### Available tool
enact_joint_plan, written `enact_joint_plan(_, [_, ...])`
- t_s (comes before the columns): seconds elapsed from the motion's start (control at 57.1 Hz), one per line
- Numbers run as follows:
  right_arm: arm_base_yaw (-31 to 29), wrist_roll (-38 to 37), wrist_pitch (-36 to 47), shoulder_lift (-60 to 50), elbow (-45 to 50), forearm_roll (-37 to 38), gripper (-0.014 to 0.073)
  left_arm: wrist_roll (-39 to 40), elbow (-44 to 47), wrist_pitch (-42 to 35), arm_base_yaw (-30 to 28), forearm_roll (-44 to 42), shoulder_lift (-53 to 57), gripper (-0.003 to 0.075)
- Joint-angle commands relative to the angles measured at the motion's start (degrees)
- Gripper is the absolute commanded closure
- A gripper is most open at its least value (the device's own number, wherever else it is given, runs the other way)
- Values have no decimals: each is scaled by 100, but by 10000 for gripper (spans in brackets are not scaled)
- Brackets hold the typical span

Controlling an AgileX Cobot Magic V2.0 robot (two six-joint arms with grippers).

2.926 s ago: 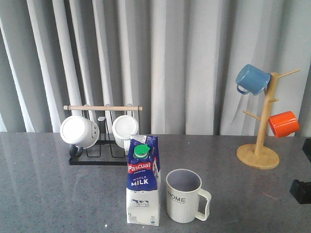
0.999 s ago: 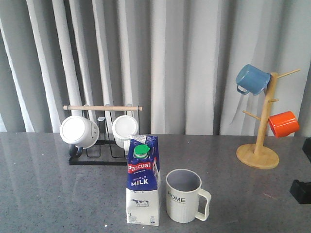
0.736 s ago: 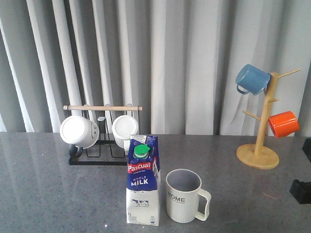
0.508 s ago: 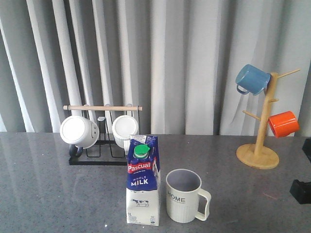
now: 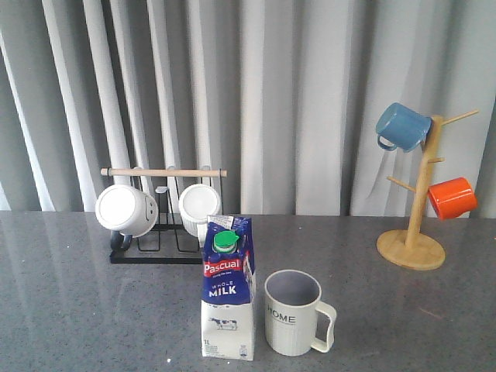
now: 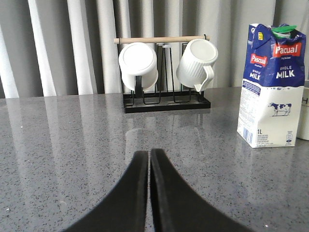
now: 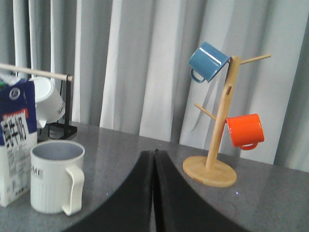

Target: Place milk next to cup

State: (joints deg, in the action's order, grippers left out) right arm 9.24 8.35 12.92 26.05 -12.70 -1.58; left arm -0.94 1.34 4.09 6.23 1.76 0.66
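Note:
The milk carton [image 5: 228,288] stands upright on the grey table, blue and white with a green cap. The off-white HOME cup [image 5: 294,313] stands upright just to its right, handle to the right, a small gap between them. Both also show in the right wrist view, the carton [image 7: 17,145] and the cup [image 7: 55,182], and the carton shows in the left wrist view [image 6: 273,87]. My left gripper [image 6: 149,153] is shut and empty, low over the table, well apart from the carton. My right gripper [image 7: 154,154] is shut and empty, apart from the cup. Neither gripper shows in the front view.
A black rack [image 5: 155,252] with a wooden bar holds two white mugs [image 5: 127,210] behind the carton. A wooden mug tree [image 5: 418,232] at the back right carries a blue mug [image 5: 403,126] and an orange mug [image 5: 452,198]. Grey curtains hang behind the table.
The dark part of the right arm at the front view's right edge has moved out of view. The carton and the cup have not moved.

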Motion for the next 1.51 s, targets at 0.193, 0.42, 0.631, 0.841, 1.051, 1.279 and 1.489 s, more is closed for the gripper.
enact_joint_plan(0.193, [-452, -122, -187, -1615, 935, 377, 602, 58, -125, -451, -10, 49, 75, 726])
enact_joint_plan(0.42, [-962, -787, -285, -2549, 1493, 825, 602, 58, -125, -451, -10, 49, 75, 726])
enact_joint_plan(0.631, [-961, -1023, -632, -2746, 1487, 1016, 602, 58, -125, -451, -10, 54, 75, 726])
enact_joint_plan(0.841, [-961, -1113, -718, -2740, 1487, 914, 602, 58, -125, -451, -10, 54, 75, 726])
enact_joint_plan(1.051, [-961, -1179, -923, -2740, 1487, 943, 602, 58, -125, -451, -10, 54, 75, 726])
enact_joint_plan(1.279, [-1214, -1189, -910, -2740, 1487, 823, 602, 58, -125, -451, -10, 54, 75, 726])
enact_joint_plan(1.489, [-1550, -1189, -748, -2740, 1487, 516, 602, 58, -125, -451, -10, 54, 75, 726])
